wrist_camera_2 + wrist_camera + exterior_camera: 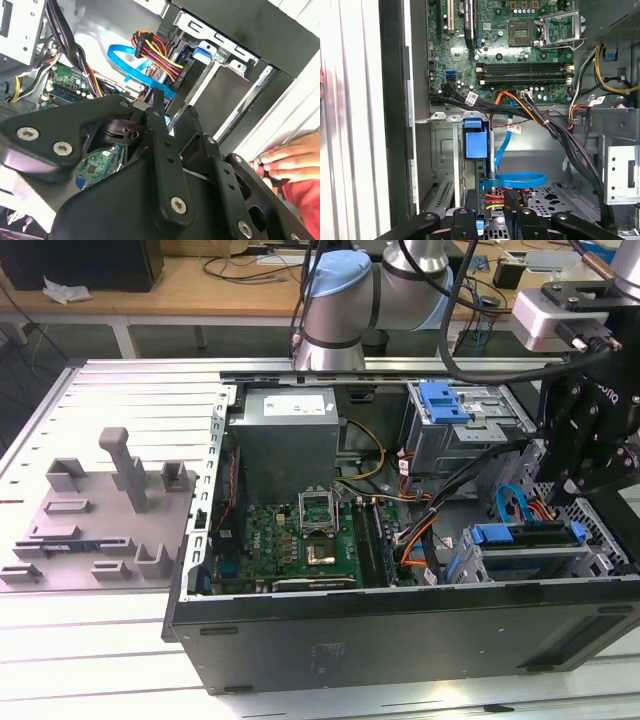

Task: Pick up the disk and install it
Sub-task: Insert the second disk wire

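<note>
The disk [525,548], silver in a bright blue carrier, sits in the lower drive bay at the near corner of the open computer case, on the exterior view's right. Its blue carrier end [473,139] shows in both wrist views [200,54], with the drive running edge-on from it. My gripper [562,498] hovers just above the bay. Its black fingers [172,117] stand a little apart and nothing is clamped between them. In the first wrist view the gripper [487,220] straddles the line of the disk's edge from above.
A blue data cable [515,180] and a red-yellow power bundle [155,52] crowd the bay. A person's hand [287,157] shows off to the side, clear of the case. The blue latch [443,400] tops the upper drive cage. The motherboard [300,540] fills the case's middle. A grey fixture [110,490] lies outside.
</note>
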You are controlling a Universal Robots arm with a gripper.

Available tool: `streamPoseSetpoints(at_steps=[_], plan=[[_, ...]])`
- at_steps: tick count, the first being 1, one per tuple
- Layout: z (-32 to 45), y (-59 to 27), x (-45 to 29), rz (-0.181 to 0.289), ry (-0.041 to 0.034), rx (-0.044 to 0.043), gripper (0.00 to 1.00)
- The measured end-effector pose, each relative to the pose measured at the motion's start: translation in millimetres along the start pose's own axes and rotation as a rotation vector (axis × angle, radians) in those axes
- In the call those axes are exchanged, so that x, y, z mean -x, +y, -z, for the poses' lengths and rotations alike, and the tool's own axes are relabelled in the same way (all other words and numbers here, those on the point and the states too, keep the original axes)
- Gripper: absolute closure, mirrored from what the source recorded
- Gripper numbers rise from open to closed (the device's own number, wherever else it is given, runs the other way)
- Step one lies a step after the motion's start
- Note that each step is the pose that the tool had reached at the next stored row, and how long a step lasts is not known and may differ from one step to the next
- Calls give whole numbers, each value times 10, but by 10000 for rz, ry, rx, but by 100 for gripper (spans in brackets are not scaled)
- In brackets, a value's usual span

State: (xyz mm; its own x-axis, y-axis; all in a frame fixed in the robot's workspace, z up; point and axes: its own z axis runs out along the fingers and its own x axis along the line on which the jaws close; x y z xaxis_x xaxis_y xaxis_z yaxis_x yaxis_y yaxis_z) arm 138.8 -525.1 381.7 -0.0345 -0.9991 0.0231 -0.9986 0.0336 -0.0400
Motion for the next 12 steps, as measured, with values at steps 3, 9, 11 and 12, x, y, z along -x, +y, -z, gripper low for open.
streamPoseSetpoints(at_steps=[3,9,11,12], plan=[[0,0,0,0,4,-1,64],[0,0,0,0,10,-1,85],[0,0,0,0,17,-1,89],[0,0,0,1,20,-1,89]])
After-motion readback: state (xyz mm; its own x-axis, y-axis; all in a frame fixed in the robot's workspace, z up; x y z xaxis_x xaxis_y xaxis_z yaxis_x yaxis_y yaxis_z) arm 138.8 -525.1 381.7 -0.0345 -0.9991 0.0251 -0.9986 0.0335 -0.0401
